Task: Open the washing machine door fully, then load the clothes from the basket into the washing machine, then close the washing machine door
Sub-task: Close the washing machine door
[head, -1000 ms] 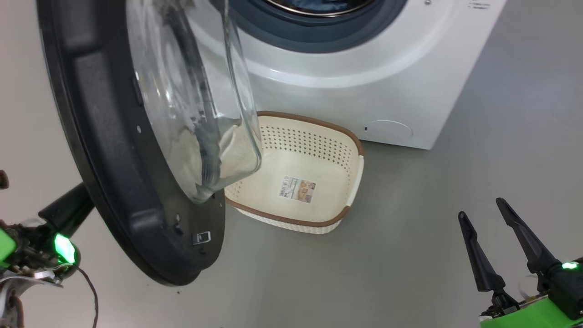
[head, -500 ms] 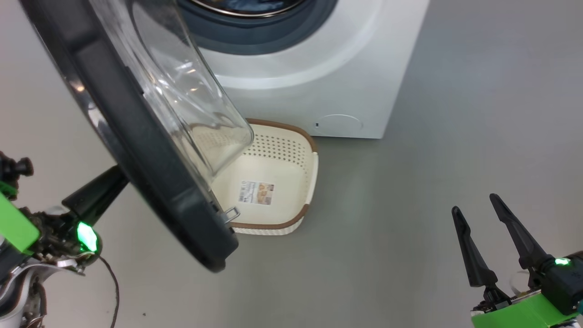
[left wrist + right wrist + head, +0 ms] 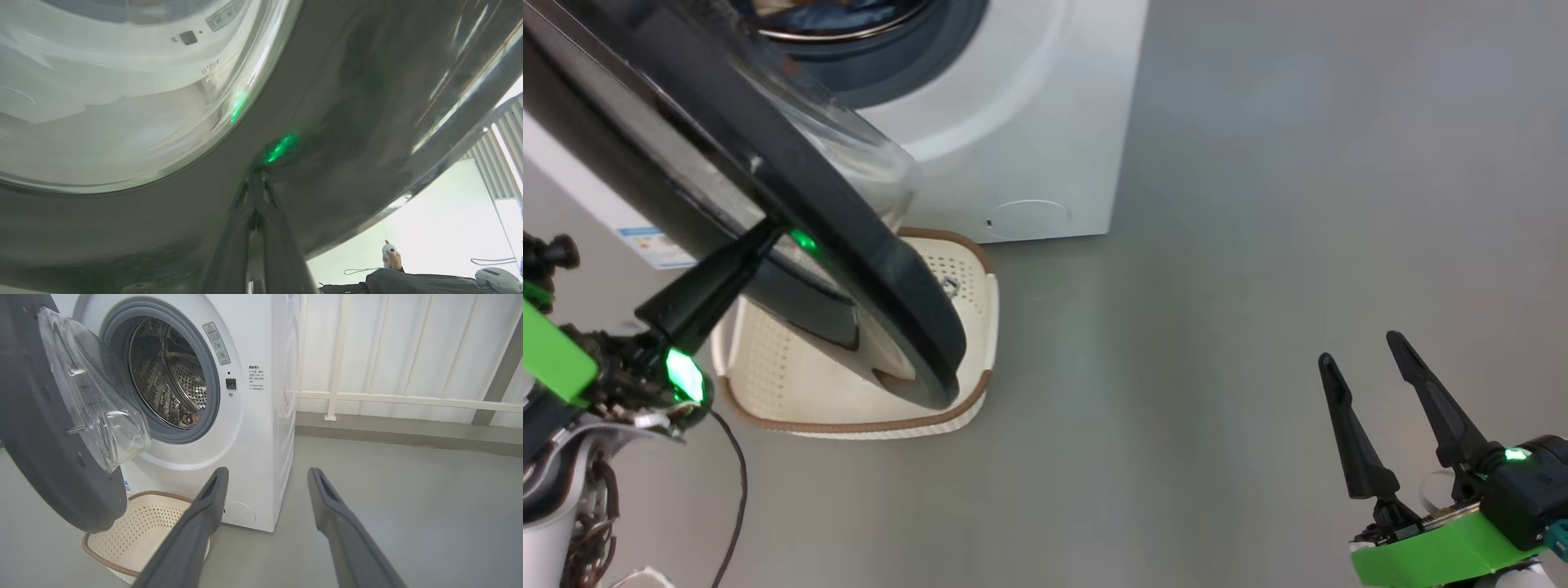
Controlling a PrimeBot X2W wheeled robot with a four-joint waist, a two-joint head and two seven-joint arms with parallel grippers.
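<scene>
Item: left gripper (image 3: 765, 237) (image 3: 255, 176), fingers pressed together with nothing between them, tips set against the glossy black outer face of the washing machine door (image 3: 907, 294) (image 3: 347, 102) (image 3: 36, 437). Item: door, swung partway out from the washing machine (image 3: 1013, 122) (image 3: 253, 437), its clear glass bowl turned toward the drum opening. Item: the basket (image 3: 866, 425) (image 3: 139, 535), stood on the grey floor (image 3: 1217, 245) against the machine's front, below the door and just beyond the left fingertips; in the right wrist view it is partly covered by one finger. Item: the clothes (image 3: 849, 15), glimpsed as blue fabric inside the drum, well past both sets of fingers. Item: right gripper (image 3: 1357, 349) (image 3: 268, 473), fingers spread wide and holding nothing, over bare floor, well apart from machine and basket. Item: a person's hand (image 3: 390, 256) holding a small white device, seen past the door's edge in the left wrist view.
</scene>
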